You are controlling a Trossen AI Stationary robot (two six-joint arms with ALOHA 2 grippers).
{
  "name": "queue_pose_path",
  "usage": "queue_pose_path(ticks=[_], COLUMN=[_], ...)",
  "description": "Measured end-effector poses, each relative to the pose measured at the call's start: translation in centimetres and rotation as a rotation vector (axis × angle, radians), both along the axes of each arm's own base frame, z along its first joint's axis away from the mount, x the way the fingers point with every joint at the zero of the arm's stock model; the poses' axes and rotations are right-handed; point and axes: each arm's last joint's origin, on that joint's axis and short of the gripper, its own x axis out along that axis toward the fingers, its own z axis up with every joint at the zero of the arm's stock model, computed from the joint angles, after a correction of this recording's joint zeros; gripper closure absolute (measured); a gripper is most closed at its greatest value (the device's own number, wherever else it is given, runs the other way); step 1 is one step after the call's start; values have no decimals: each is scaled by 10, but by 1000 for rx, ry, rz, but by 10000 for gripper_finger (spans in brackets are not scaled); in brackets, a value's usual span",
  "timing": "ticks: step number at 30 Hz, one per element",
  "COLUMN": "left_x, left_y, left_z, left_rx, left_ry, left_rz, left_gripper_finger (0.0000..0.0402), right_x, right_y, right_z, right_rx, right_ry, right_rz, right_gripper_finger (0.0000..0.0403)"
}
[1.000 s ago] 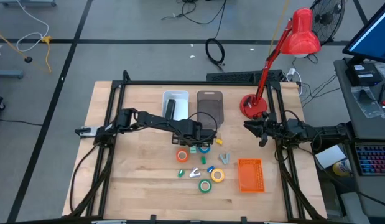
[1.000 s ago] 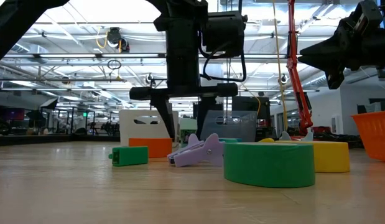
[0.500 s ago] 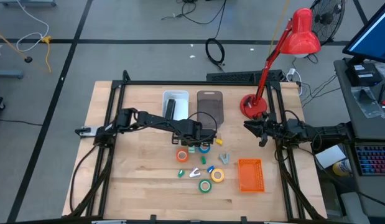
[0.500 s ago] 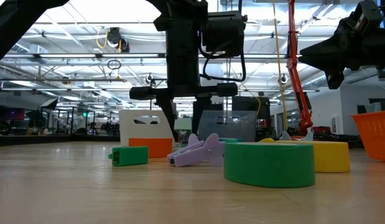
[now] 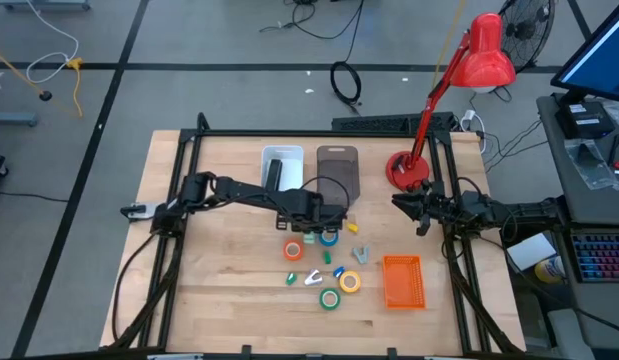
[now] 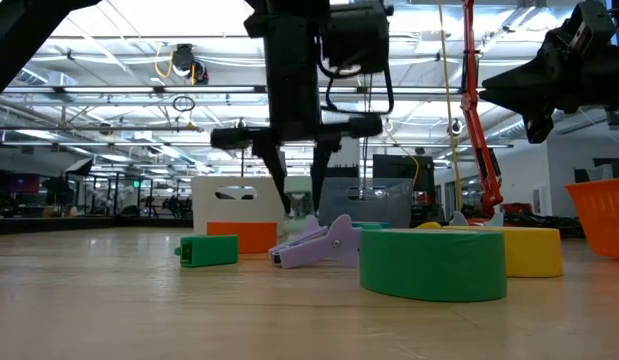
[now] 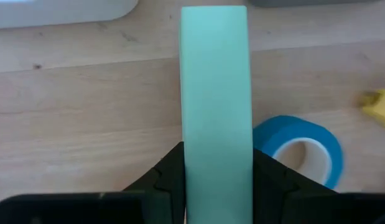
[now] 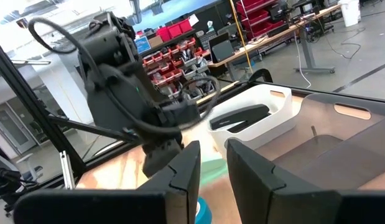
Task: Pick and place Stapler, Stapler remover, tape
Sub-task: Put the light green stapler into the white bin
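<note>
**Left claw pinching a pale green block above the small items**

Left wrist view shows the left claw [image 7: 216,186] pressed onto a pale green block [image 7: 216,106], one dark finger on each side of it, with the block standing out forward between them. Just beside it on the worktop [image 7: 86,112] lies the blue tape roll [image 7: 298,149], flat with its open centre up. From above, the left claw [image 5: 311,226] hangs near the middle of the worktop, just in front of the white bin [image 5: 282,167] and the dark bin [image 5: 337,170] that stand side by side toward the far edge.

Orange tape roll [image 5: 293,250] lies just in front of the claw; the yellow roll [image 5: 350,283] and green roll [image 5: 331,299] lie nearer the front edge, and small loose pieces are scattered between them. An orange basket [image 5: 403,281] stands to the right of the rolls, apart from them.

Right claw [image 5: 421,222] waits off to the right side, in front of the red lamp [image 5: 407,170] base, fingers a little apart and holding nothing.

Bare wood stretches wide along the left side and the front edge; the cluster of rolls crowds the centre.
</note>
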Motion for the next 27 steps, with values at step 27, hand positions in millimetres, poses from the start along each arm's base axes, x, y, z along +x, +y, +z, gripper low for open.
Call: queue_pose_path(ticks=[27], left_x=[-58], left_y=[-64], left_z=[127], left_rx=[-51], left_ry=[-315], left_rz=[-68], left_gripper_finger=[281], right_x=[0], right_y=[0], right_z=[0], right_rx=[0], right_ry=[1], right_rz=[-3], right_gripper_finger=[330])
